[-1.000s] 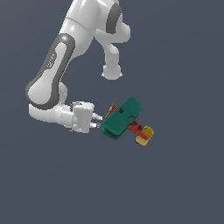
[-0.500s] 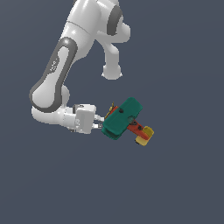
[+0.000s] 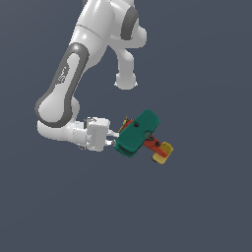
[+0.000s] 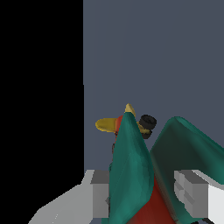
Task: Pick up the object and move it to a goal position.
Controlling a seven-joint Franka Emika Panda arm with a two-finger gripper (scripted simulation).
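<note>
The object is a small toy aeroplane (image 3: 138, 134) with a broad teal-green wing, a red body and a yellow tail. In the exterior view it sits at the end of the white arm, to the right of my gripper (image 3: 117, 139). My gripper is open around the aeroplane at the wing's near edge. In the wrist view the teal wing (image 4: 131, 170) fills the space between my two grey fingers (image 4: 99, 194), with the yellow tail (image 4: 107, 124) and a black wheel (image 4: 148, 122) beyond it.
A plain dark blue-grey surface lies all around the arm (image 3: 69, 88). The wrist view has a black band (image 4: 41, 87) along one side.
The arm's upper links have shifted slightly. The gripper and the aeroplane have stayed almost in the same place, the aeroplane not yet held.
</note>
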